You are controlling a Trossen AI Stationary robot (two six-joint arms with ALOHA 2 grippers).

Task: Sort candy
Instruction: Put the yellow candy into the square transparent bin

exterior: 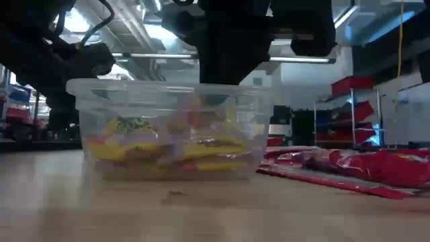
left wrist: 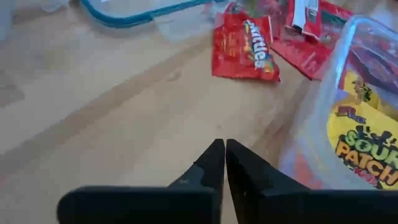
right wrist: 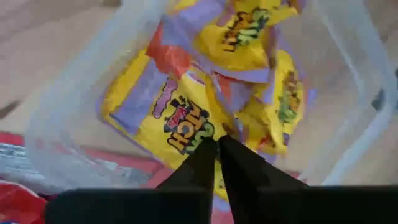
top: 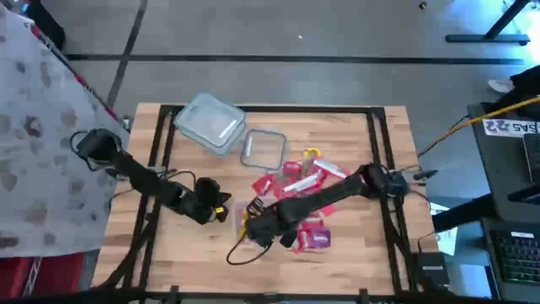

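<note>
I'm hovering the right gripper (right wrist: 217,144) over the clear tub (right wrist: 65,118) of yellow Sour Patch packets (right wrist: 180,118).
Fingertips are nearly pressed together, pinching nothing; I'm barely moving, just above the tub.

Two dark, jointed arms are seen, trailed by black cables; each ends in tapered black fingers (left wrist: 214,165) on a broad black crossbar.

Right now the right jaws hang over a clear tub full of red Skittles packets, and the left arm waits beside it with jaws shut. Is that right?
Not quite. The tub under the right gripper holds yellow Sour Patch packets, not red Skittles; the right wrist view shows this. The red packets lie loose on the table. The left gripper does wait beside the tub, jaws shut.
</note>
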